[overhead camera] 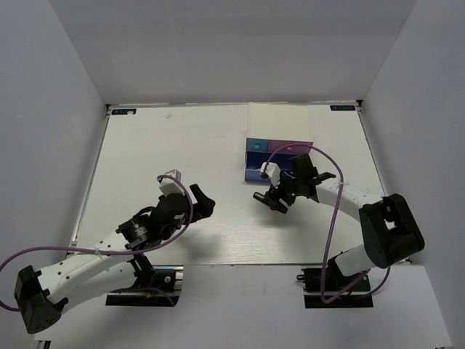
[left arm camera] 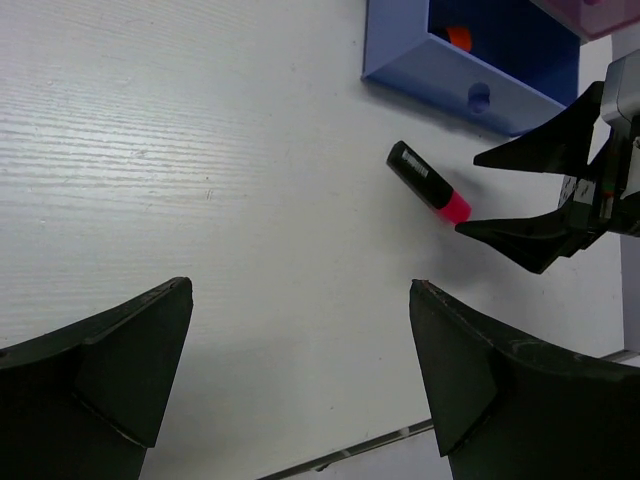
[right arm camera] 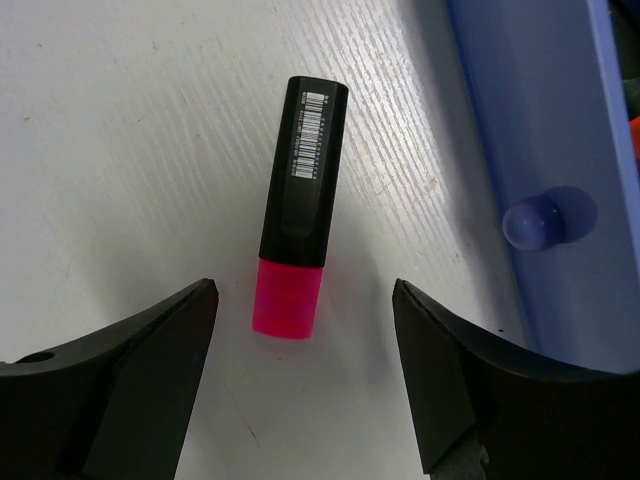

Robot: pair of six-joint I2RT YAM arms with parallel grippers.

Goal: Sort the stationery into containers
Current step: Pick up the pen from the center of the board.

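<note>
Lying flat on the white table is one marker, black with a pink cap, the only loose piece there. A second piece, showing just an orange end, sits inside the blue drawer. There is one open drawer, the blue one, and a closed pink drawer above it, both under the white-topped cabinet. The marker is just in front of the blue drawer, near its round knob but apart from it. Its long axis runs roughly along the drawer front. The black end with the barcode label points away from the right gripper, and the pink cap points toward it. That claw stands wide, its two fingers on either side of the cap end, touching nothing and holding nothing. The drawer front stands close on one side of it. The left gripper is also spread wide and empty, over bare table well to the left of the marker, with nothing between it and the marker.
</note>
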